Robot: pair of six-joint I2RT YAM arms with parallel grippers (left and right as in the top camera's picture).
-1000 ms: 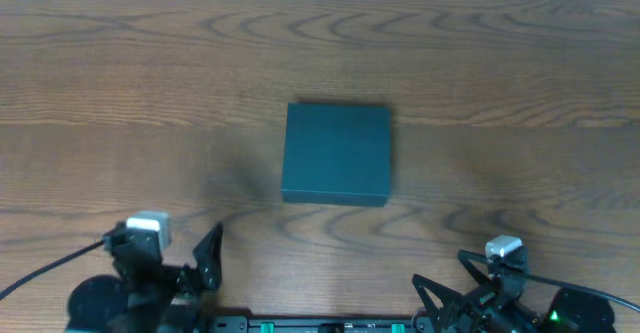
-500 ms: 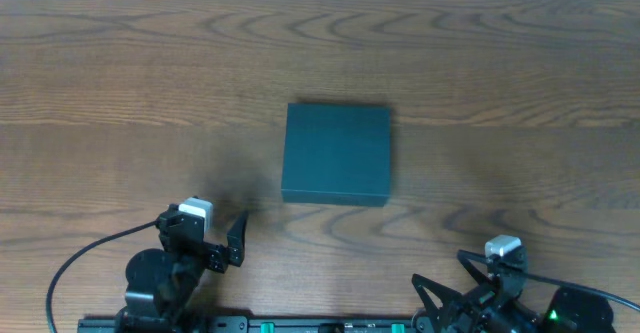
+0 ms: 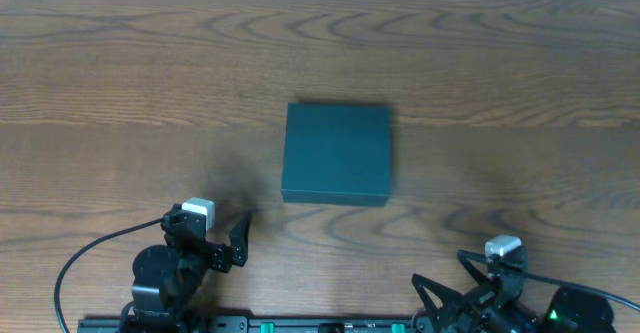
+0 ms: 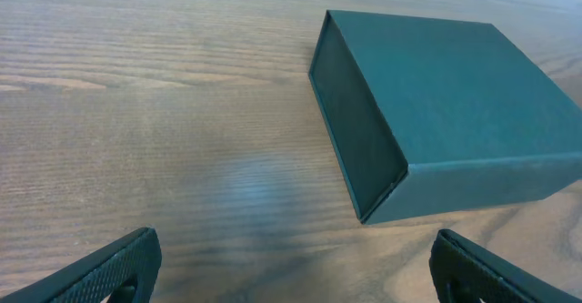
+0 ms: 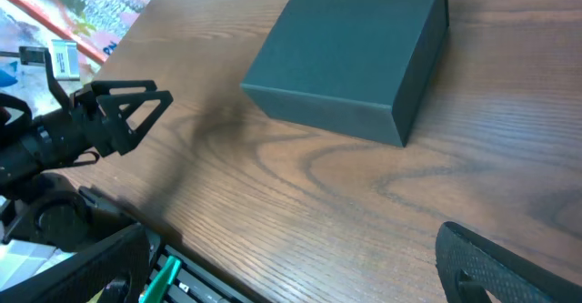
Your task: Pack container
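Container left side: left wrist only

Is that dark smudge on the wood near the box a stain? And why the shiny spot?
Overhead view: a faint dark patch on the table left of the container, probably a shadow, not a stain. Right wrist view: same patch beside the container; the clutter at top left is blurred. Left wrist view: a pale bluish sheen on the wood, likely reflected light.

You see a wood-grain counter carrying one thing: the dark teal container, lying flat near its middle, open on its left side.
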